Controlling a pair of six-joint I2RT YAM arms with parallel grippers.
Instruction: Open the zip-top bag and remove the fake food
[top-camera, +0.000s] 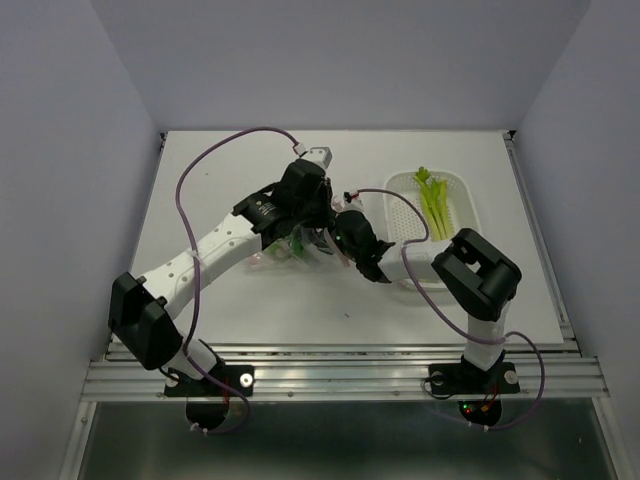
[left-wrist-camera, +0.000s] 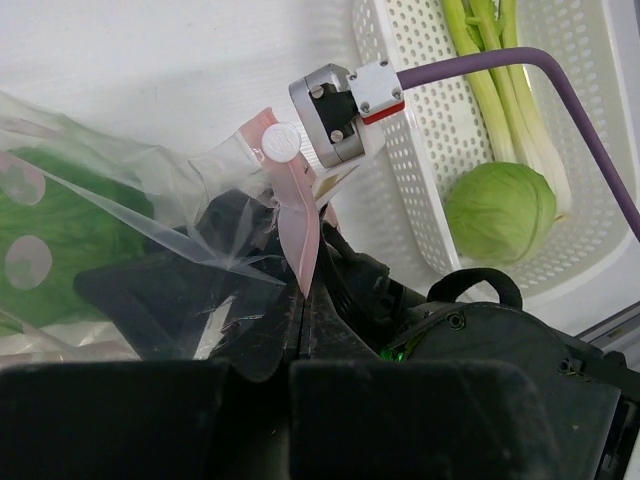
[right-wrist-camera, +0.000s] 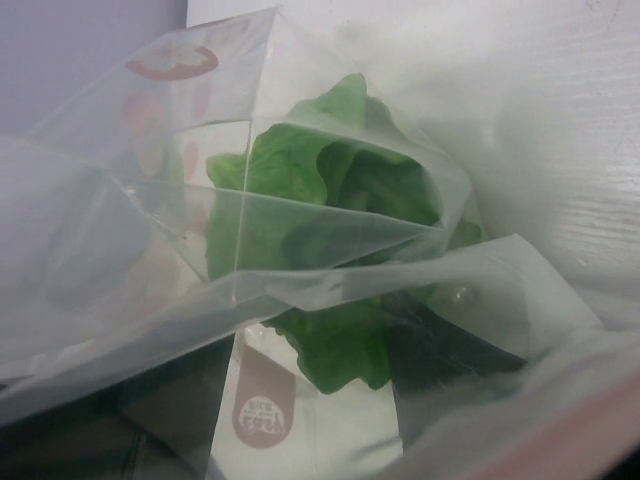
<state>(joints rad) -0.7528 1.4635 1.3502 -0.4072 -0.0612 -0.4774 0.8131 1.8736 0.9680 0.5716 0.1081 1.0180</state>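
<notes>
The zip-top bag (top-camera: 283, 252) lies mid-table, crinkled and open at its mouth. My left gripper (top-camera: 310, 226) is shut on the bag's pink zip strip (left-wrist-camera: 298, 232); the jaws meet on it in the left wrist view (left-wrist-camera: 303, 318). My right gripper (top-camera: 330, 240) reaches into the bag's mouth, and its fingers stand apart under the plastic (right-wrist-camera: 300, 400). A leafy green piece (right-wrist-camera: 330, 190) lies inside the bag (right-wrist-camera: 150, 180), just ahead of the fingers; it also shows through the plastic (left-wrist-camera: 55, 210). A round cabbage head (left-wrist-camera: 500, 212) and a long pale stalk (left-wrist-camera: 490, 90) lie in the white basket (left-wrist-camera: 400, 200).
The white perforated basket (top-camera: 462, 195) stands right of the bag with the stalk (top-camera: 435, 205) in it. The right arm's elbow (top-camera: 480, 270) hangs over the basket's near end. A purple cable (left-wrist-camera: 480, 62) crosses above the basket. White walls close the table's sides.
</notes>
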